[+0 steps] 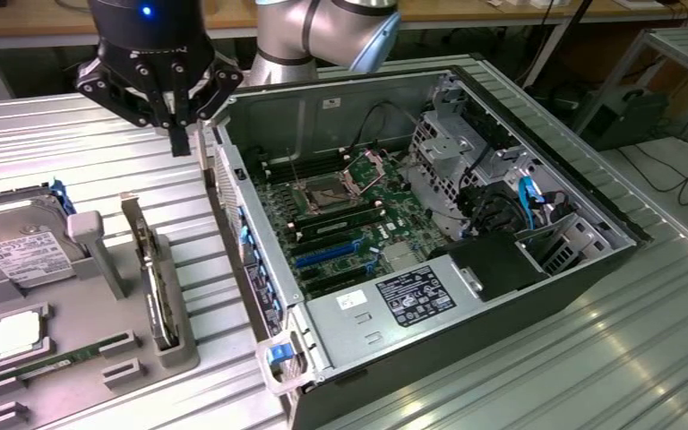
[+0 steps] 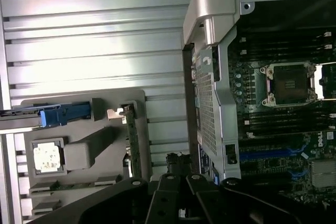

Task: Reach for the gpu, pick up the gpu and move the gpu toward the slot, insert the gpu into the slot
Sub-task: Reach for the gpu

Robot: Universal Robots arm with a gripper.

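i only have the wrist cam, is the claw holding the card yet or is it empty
Observer: Empty. The claw is shut on nothing and hangs in the air just outside the computer case.
Operator: how close is it to the card
Observer: Not touching. The card stands on edge in the gray holder, and the claw's tip is above it, clear of its silver bracket end.
Operator: whats the blue thing beside the card
Observer: It belongs to a hard drive with a white label, which sits in the same holder on the exterior view's left of the card.
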